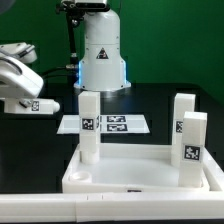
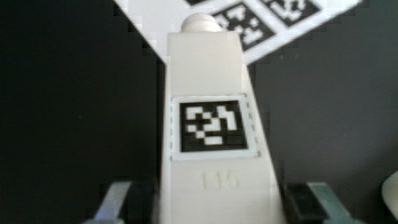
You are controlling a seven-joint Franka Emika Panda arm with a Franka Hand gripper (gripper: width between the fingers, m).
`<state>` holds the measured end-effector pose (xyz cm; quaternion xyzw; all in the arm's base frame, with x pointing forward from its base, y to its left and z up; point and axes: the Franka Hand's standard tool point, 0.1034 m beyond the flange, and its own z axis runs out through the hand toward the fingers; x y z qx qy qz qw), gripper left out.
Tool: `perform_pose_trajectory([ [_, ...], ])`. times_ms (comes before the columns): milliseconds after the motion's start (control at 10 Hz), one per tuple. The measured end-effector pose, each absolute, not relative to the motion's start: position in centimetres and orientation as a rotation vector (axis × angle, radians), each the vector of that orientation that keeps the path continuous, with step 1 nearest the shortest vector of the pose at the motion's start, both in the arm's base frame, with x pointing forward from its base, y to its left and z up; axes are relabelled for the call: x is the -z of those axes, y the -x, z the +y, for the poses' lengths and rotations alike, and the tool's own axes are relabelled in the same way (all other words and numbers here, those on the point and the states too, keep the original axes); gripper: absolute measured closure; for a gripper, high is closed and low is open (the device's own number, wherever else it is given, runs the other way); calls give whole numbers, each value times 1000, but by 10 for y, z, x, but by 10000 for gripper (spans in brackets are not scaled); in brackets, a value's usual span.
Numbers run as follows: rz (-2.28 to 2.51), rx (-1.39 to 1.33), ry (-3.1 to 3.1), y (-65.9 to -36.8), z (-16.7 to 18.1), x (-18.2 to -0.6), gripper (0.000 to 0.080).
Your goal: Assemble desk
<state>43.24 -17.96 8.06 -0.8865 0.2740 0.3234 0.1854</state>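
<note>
Fingers [image 2: 118,200] pinching small white square-section plastic leg [image 2: 210,120] with black-and-white tag, low centre of wrist frame, above marker board [image 2: 267,25]. Exterior view: gripper [image 1: 22,100] upper left, white tabletop [image 1: 140,170] lower centre. Risk: grip near leg end, leg may pivot, misalign with corner socket.

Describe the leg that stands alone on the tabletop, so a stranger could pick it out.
Start at the wide white tabletop in the foreground. At its far corner on the exterior view's left, one leg stands upright with its tag facing the camera. It stands alone, while the right legs stand close together on the opposite side.
</note>
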Motion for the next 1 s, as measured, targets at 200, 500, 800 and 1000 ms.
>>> perform_pose_trajectory([
  [200,796,-759,2586,-441,-183,-80,515],
  [500,662,-314,2823,-527,-175,-150,515],
  [800,689,-25,2905,-528,-175,-144,515],
  [1000,712,209,2975,-555,-158,-160,515],
])
